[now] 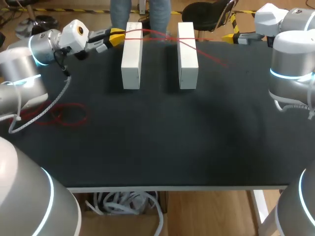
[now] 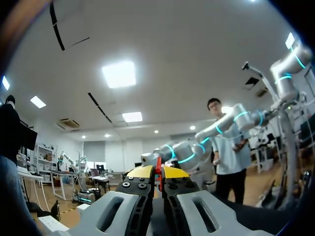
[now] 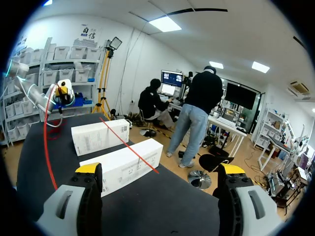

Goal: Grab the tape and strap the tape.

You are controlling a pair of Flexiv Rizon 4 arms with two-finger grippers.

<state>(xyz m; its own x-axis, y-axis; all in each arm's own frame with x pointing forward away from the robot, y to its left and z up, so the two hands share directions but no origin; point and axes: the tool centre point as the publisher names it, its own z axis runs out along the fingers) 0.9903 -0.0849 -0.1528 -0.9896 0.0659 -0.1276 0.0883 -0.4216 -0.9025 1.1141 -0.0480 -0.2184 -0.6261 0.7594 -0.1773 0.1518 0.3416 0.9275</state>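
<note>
Upper left, my left gripper [image 1: 115, 35] is pinching the red tape [image 1: 209, 55] to stretch it across both white boxes [image 1: 131, 56], while my right gripper [image 1: 236, 37] is gaping wide.

Black table [image 1: 157, 147] holds white boxes [image 1: 132, 56], red tape [image 1: 74, 119].

arms [image 1: 290, 64]: silver-grey, cyan light rings | wrist housing [image 1: 76, 33]: white | fingers [image 3: 74, 206]: grey, black screws [image 2: 127, 185], yellow tips [image 2: 145, 171] | cable [image 1: 49, 104]: grey
</note>
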